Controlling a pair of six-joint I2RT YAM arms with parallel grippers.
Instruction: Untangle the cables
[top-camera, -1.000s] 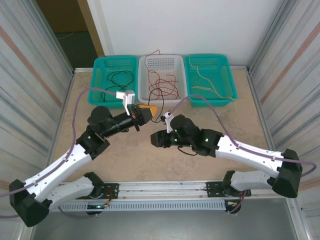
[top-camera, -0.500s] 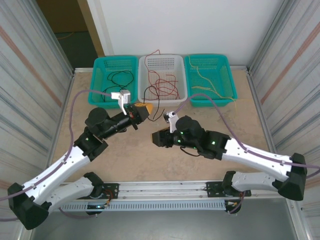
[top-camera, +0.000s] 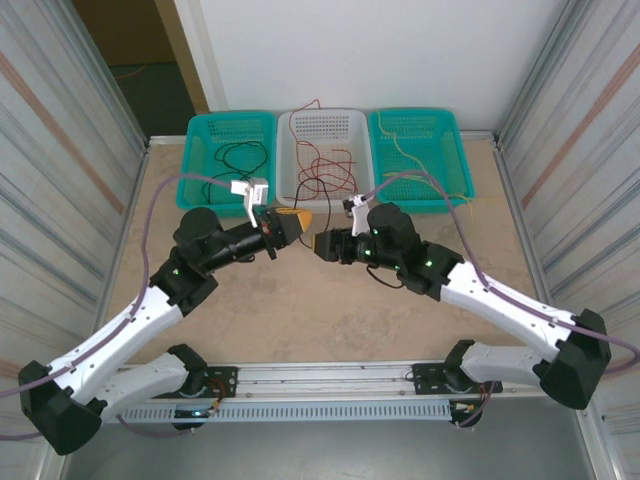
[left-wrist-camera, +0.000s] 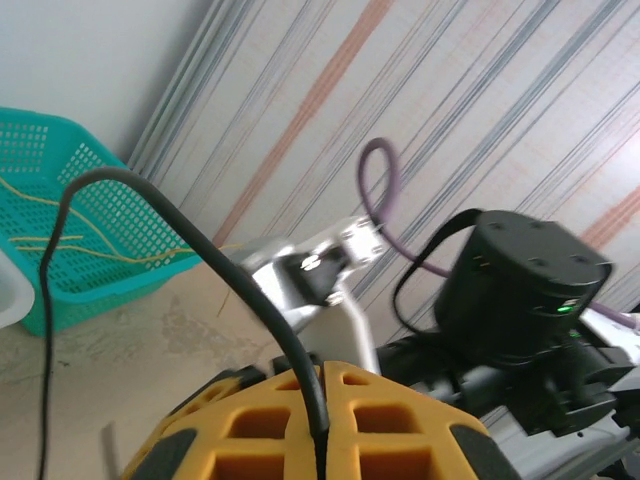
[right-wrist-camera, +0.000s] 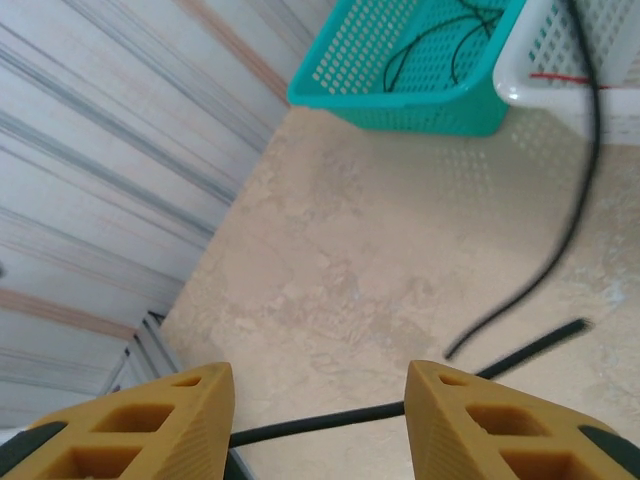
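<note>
Black cable (left-wrist-camera: 195, 235) sits clamped in your left gripper (left-wrist-camera: 320, 410), jaws together on it, just in front of the white basket (top-camera: 284, 160); right gripper (right-wrist-camera: 320, 385) faces it over the surface (top-camera: 300, 310), fingers apart, black cable crossing the gap unpinched; red cables (top-camera: 325, 170) lie in the white basket; pale yellow cables (top-camera: 420, 170) in the right teal basket (top-camera: 456, 150).

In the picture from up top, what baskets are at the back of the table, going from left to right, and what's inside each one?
First the left teal basket with black cables → white basket with red cables → right teal basket with pale yellow cables.
</note>
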